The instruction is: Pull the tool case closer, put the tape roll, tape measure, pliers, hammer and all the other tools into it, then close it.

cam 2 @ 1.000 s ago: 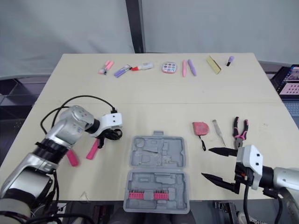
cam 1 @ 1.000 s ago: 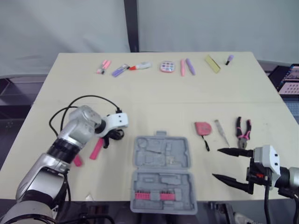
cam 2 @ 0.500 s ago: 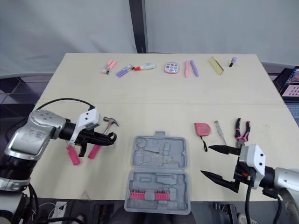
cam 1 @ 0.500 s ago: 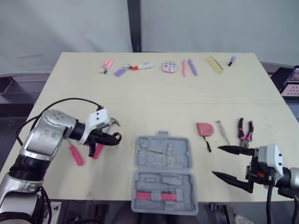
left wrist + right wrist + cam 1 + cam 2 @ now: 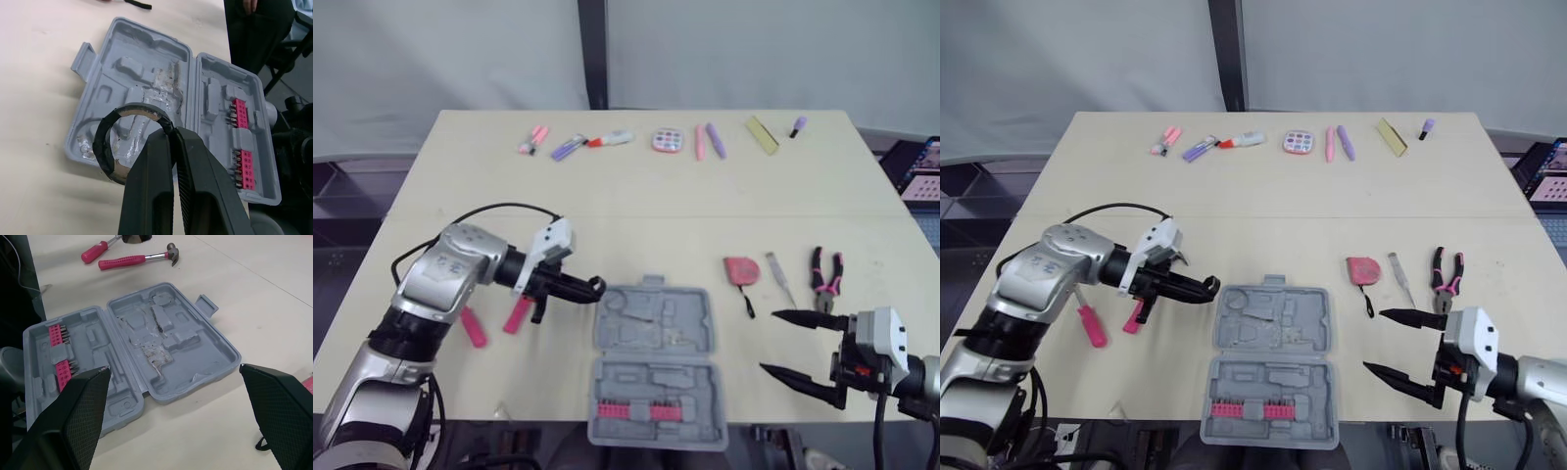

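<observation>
Beside tool case (image 5: 656, 323), tape roll (image 5: 134, 108)

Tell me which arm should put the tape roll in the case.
Left: left claw grips the tape roll beside the open tool case; right claw is open, empty, near the pliers.

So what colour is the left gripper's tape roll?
The ring-shaped tape roll is black, brownish inside; left wrist view.
</observation>
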`<state>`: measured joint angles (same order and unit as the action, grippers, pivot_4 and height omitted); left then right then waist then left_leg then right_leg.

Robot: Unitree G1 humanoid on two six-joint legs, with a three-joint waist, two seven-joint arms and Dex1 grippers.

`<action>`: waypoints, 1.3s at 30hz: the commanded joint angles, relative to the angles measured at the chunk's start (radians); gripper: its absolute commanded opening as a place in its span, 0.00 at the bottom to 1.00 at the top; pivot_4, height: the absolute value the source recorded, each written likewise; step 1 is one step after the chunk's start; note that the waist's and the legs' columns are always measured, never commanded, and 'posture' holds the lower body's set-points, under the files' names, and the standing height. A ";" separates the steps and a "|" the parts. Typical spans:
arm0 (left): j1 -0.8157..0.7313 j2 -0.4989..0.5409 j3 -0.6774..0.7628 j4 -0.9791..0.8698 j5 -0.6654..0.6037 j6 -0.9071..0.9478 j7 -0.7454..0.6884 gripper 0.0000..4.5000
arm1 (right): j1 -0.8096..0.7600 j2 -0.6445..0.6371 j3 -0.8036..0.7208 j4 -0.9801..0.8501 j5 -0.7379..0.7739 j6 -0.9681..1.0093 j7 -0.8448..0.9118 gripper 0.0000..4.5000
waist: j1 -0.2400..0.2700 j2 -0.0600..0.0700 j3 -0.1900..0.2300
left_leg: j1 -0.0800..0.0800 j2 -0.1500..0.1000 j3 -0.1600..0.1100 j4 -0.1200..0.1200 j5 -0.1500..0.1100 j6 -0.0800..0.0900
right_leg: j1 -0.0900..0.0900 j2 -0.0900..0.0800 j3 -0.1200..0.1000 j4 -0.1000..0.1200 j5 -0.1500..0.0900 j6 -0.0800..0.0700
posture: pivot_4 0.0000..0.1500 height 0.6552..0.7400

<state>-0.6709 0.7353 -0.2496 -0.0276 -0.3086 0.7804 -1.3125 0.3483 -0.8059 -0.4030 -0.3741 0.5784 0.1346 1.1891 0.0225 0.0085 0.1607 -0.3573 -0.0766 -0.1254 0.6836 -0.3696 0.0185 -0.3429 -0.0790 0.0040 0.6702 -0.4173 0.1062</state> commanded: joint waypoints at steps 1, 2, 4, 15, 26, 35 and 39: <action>-0.060 -0.016 -0.075 0.066 0.058 0.005 0.018 0.01 | 0.014 0.013 -0.019 -0.038 0.007 -0.008 -0.015 1.00 | 0.000 0.000 0.000 | 0.000 0.000 0.000 0.000 0.000 0.000 | 0.000 0.000 0.000 0.000 0.000 0.000 | 1.00 1.00; -0.071 -0.029 -0.085 0.085 0.062 -0.001 0.020 0.01 | 0.016 0.014 -0.017 -0.041 0.007 -0.007 -0.020 1.00 | 0.000 0.000 0.000 | 0.000 0.000 0.000 0.000 0.000 0.000 | 0.000 0.000 0.000 0.000 0.000 0.000 | 1.00 1.00; -0.095 -0.056 -0.101 0.116 0.064 -0.005 0.018 0.01 | 0.018 0.017 -0.014 -0.048 0.005 -0.006 -0.027 1.00 | -0.001 0.000 0.000 | 0.000 0.000 0.001 0.000 0.000 0.000 | 0.000 0.001 0.000 0.000 0.000 0.000 | 1.00 1.00; -0.132 -0.135 -0.161 0.231 0.133 -0.097 0.037 0.01 | 0.063 0.029 -0.023 -0.058 -0.013 -0.032 -0.032 1.00 | -0.001 0.000 0.000 | 0.000 0.000 0.001 0.000 0.000 0.000 | 0.000 0.001 -0.001 0.001 0.000 0.000 | 1.00 1.00; -0.141 -0.179 -0.198 0.288 0.219 -0.160 0.063 0.01 | 0.075 0.026 -0.033 -0.055 -0.008 -0.040 -0.036 1.00 | 0.000 0.000 0.000 | 0.000 0.000 0.001 0.000 0.000 0.000 | 0.000 0.001 -0.001 0.001 0.000 0.000 | 1.00 1.00; -0.151 -0.211 -0.204 0.333 0.254 -0.196 0.061 0.01 | 0.095 0.023 -0.047 -0.080 -0.002 -0.026 -0.050 1.00 | 0.000 0.000 0.000 | 0.000 0.000 0.001 0.000 0.000 0.000 | 0.000 0.001 -0.001 0.001 0.000 0.000 | 1.00 1.00; -0.150 -0.210 -0.207 0.339 0.266 -0.208 0.053 0.01 | 0.105 0.022 -0.057 -0.093 0.001 -0.018 -0.052 1.00 | 0.000 0.000 0.000 | 0.000 0.000 0.001 0.000 0.000 0.000 | -0.001 0.001 -0.001 0.001 0.000 0.000 | 1.00 1.00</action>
<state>-0.8072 0.5227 -0.4539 0.3263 -0.0489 0.5834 -1.2484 0.4456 -0.7824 -0.4328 -0.4308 0.5618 0.1150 1.1412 0.0225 0.0082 0.1608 -0.3572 -0.0769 -0.1247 0.6836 -0.3696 0.0185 -0.3435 -0.0782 0.0029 0.6708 -0.4173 0.1063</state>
